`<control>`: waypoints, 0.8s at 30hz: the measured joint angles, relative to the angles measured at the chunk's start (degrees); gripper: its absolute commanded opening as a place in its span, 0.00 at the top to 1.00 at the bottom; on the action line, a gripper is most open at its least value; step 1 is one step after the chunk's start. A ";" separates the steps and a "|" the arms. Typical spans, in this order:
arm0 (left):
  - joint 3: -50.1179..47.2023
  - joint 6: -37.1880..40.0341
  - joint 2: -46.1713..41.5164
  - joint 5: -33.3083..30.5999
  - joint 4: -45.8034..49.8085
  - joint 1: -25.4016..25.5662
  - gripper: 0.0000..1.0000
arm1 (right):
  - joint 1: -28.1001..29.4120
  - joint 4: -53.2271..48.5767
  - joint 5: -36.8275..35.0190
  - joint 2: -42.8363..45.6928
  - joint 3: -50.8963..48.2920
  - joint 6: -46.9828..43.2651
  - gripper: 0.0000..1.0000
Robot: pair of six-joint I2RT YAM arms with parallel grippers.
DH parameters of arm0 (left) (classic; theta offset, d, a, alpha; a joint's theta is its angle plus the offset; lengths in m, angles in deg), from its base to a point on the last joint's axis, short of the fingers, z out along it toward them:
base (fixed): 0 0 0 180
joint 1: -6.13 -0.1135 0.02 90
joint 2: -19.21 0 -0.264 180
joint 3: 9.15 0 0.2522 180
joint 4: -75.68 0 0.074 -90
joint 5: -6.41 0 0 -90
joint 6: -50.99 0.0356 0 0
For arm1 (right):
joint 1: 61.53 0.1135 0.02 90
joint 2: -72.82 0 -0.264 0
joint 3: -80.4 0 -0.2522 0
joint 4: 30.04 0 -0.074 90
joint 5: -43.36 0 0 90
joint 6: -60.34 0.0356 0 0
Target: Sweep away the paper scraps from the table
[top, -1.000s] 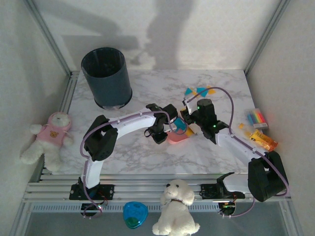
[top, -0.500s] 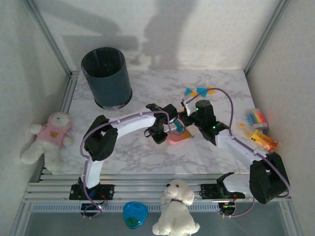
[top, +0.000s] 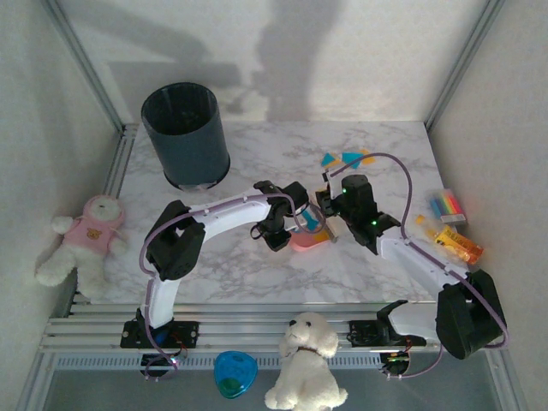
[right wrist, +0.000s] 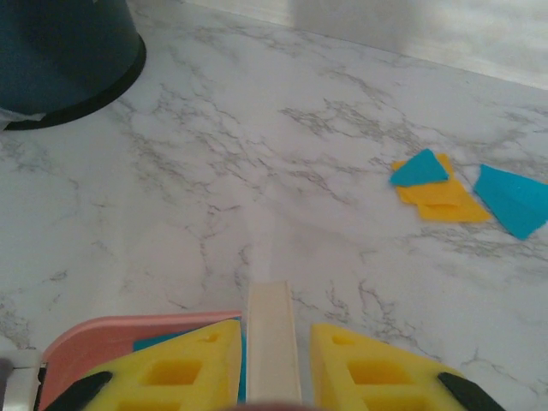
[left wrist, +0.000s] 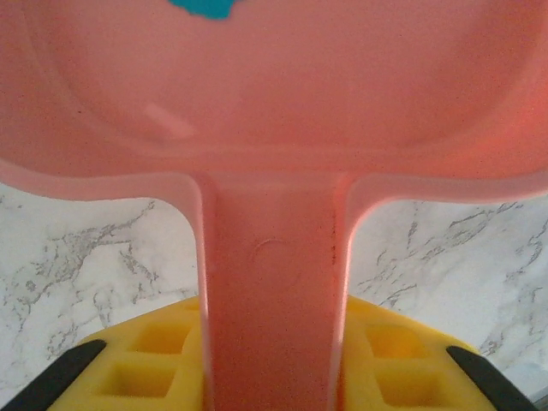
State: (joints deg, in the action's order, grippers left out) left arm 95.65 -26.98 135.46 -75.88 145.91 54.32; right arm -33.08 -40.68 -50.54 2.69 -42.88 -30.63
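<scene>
- Found the left gripper [left wrist: 274, 364] clamped narrow on the handle of 1 pink dustpan [left wrist: 274, 94], the pan sitting near the centre of the table [left wrist: 77, 248].
- Found the right gripper [right wrist: 272, 364] pinched tight on 1 cream stick [right wrist: 272, 325] (presumably the brush handle), just beside the pan's rim.
- Counted 4 paper scraps [right wrist: 445, 193] loose on the marble in 1 cluster: 2 teal, 2 orange-yellow, lying beyond both grippers toward the far right, apart from the pan.
- Noted at least 1 teal scrap [left wrist: 201, 7] inside the pan; cannot tell the full load.
- Judged the step in hand as sweeping scraps into the pan, partly done.
- Judged the next move to call for reaching the stick past the cluster and drawing it back to the pan mouth, with the pan's edge flat on the marble.
- Logged 1 dark bin [top: 186, 133] at far left, likely for emptying.
</scene>
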 measured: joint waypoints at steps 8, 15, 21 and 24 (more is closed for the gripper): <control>-1.60 0.00 -0.92 0.00 -0.76 0.17 1.00 | 0.26 -2.95 -2.03 4.37 0.09 2.95 1.00; -1.97 -0.02 -1.03 0.00 -0.90 0.50 1.00 | 0.33 -4.17 -9.27 5.25 -0.17 5.88 1.00; -1.97 -0.02 -1.11 -0.02 -0.90 0.72 1.00 | 0.33 -4.17 -12.79 3.13 -0.35 6.60 1.00; -1.97 -0.02 -1.11 -0.02 -0.90 0.76 1.00 | 0.33 -3.78 -12.57 0.87 -0.35 6.64 1.00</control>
State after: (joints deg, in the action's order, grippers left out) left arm 93.68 -27.00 134.34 -75.90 145.02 55.08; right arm -32.75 -44.46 -63.11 3.56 -43.23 -23.99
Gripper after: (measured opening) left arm 0.259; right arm 0.260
